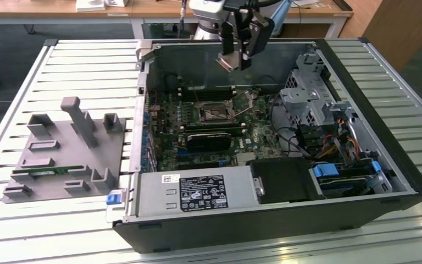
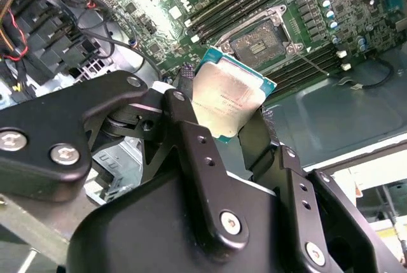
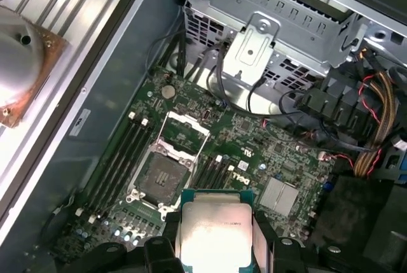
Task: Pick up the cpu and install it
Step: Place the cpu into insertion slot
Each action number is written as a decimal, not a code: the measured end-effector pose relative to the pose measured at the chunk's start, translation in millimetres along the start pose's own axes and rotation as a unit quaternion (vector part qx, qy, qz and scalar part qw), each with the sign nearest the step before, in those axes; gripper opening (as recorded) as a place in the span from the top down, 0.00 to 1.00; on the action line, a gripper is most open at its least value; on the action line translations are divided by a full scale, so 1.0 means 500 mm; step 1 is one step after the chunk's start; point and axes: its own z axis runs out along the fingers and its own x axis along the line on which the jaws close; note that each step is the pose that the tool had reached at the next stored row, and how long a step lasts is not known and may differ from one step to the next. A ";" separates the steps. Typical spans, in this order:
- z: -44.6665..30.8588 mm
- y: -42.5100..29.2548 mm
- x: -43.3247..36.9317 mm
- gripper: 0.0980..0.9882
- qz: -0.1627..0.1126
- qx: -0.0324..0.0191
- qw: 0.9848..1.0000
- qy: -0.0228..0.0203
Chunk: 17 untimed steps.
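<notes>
In the exterior view we see the gripper [image 1: 234,65] high over the open computer case [image 1: 270,231], clamped on the cpu [image 1: 228,61]. In the second wrist view the cpu [image 2: 230,98] sits between both fingers [image 2: 184,111] (metal top towards the camera), with the socket [image 2: 257,39] beyond. In the first wrist view the socket [image 3: 164,174] lies open, apart from the held cpu [image 3: 213,231]
</notes>
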 end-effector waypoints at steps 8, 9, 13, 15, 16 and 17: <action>0.000 0.000 0.000 0.51 0.027 0.001 1.000 -0.003; 0.000 0.000 0.000 0.51 0.030 0.001 1.000 -0.004; 0.000 0.000 0.001 0.51 0.043 0.001 0.999 -0.006; 0.000 0.000 0.001 0.51 0.050 0.001 0.999 -0.006; 0.000 0.000 0.001 0.51 0.053 0.001 0.999 -0.007; 0.000 0.001 0.001 0.51 0.056 0.002 0.998 -0.007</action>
